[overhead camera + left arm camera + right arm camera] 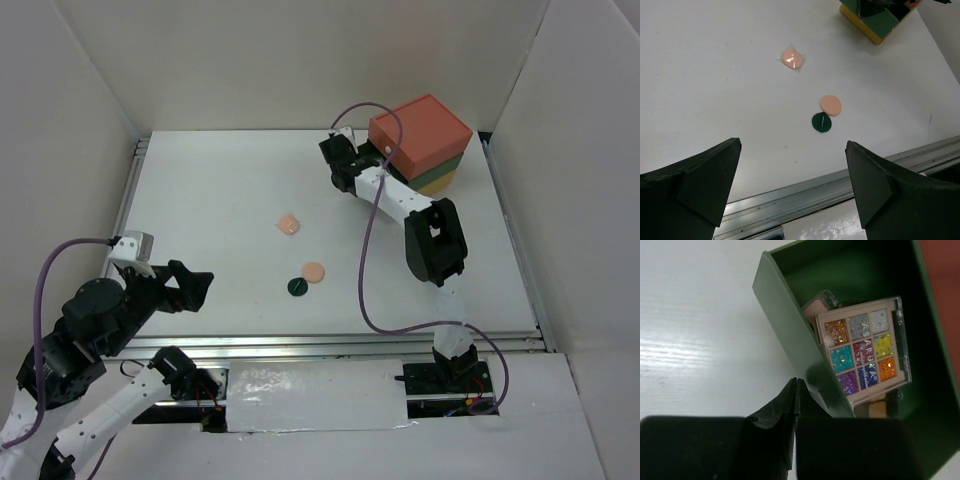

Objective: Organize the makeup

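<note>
Two peach round compacts (289,225) (314,271) and a dark green disc (297,287) lie on the white table. In the left wrist view they are the wrapped compact (791,58), the bare compact (830,105) and the disc (821,122) touching it. My left gripper (200,287) (792,145) hangs open and empty near the front rail. The small multicolour palette (865,347) lies in the open green drawer (790,335) on top of other makeup. My right gripper (796,382) (337,158) is shut on nothing, its tips against the drawer's outer wall.
The orange-green-yellow drawer box (420,140) (875,22) stands at the back right. White walls enclose the table on three sides. A metal rail (340,345) (805,195) runs along the near edge.
</note>
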Robot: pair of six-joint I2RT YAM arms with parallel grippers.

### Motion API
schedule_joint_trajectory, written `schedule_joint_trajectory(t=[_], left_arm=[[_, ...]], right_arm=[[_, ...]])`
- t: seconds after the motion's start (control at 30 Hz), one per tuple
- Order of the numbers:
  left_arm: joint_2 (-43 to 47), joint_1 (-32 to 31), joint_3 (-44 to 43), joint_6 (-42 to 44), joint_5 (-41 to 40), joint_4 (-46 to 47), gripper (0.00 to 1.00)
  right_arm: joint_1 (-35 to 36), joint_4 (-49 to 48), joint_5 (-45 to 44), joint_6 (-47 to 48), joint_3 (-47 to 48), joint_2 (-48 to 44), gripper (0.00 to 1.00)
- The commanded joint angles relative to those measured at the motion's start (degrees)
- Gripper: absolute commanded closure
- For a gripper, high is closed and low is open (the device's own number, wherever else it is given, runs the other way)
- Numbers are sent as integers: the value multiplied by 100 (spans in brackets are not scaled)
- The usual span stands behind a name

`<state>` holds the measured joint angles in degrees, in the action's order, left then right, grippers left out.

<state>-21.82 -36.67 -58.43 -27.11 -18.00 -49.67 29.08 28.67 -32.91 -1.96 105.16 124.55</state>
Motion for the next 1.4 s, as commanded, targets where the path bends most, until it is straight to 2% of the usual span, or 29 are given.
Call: schedule_joint_trajectory(t=[0.0, 0.2, 0.43, 0.8, 0.97, 1.13, 1.27, 1.3, 1.37], left_arm=[[-68, -7, -1, 92, 33, 221, 0], [-85, -7, -1, 66, -10, 212, 0], [-138, -7, -10, 31, -81, 186, 1], [-305, -7, -19, 22, -81, 159, 0], [-252, -7, -10, 22, -90, 186, 1], [-244, -16, -10, 13, -107, 177, 1], [-235, -7, -1, 22, -90, 186, 1], [-235, -7, -10, 22, -90, 177, 1], [-235, -16, -10, 22, -81, 186, 1]], right_arm=[[-148, -265, -831, 90, 215, -71, 100], [-315, -485, -1130, 450, 276, 174, 100], [-482, -827, -1077, 722, 163, 342, 100], [-544, -1241, -1683, 1189, 74, 500, 100], [-544, -1223, -1377, 1171, -83, 316, 97], [-544, -1241, -1587, 1373, -66, 438, 96], [-526, -988, -1290, 1295, -110, 359, 94], [-457, -925, -1123, 1312, -154, 333, 83], [-307, -915, -710, 1443, -468, 237, 71]])
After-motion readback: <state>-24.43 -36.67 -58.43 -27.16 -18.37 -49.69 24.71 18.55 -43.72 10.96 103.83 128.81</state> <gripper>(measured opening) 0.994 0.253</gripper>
